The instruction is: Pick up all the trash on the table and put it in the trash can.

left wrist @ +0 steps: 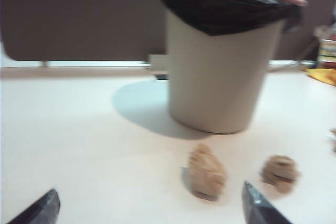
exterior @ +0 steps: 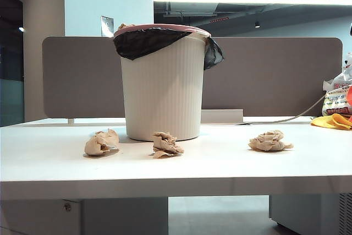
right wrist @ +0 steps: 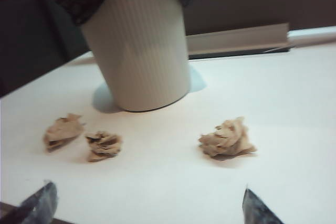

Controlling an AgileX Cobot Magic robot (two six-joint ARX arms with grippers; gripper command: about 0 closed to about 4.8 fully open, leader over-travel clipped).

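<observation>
Dark fingertips of the left gripper (left wrist: pixel 149 205) stand spread wide at the near edge of the white table (left wrist: pixel 79 129), holding nothing; a tan paper wad (left wrist: pixel 206 172) lies between and just ahead of them, a second wad (left wrist: pixel 281 171) beside it (view is blurred). The right gripper (right wrist: pixel 147 203) is also spread wide and empty, well above the near tabletop, with a third wad (right wrist: pixel 227 139) ahead of it and apart from the other two. Neither gripper shows in the exterior view. All three wads lie on the table in front of the trash can (exterior: pixel 162 83): ribbed off-white, pink rim, black liner, some paper poking above the rim. Far right sit a yellow cloth (exterior: pixel 333 121) and a printed plastic bag (exterior: pixel 336 98); its writing is too small to read. A grey-brown partition (exterior: pixel 275 75) stands behind.
</observation>
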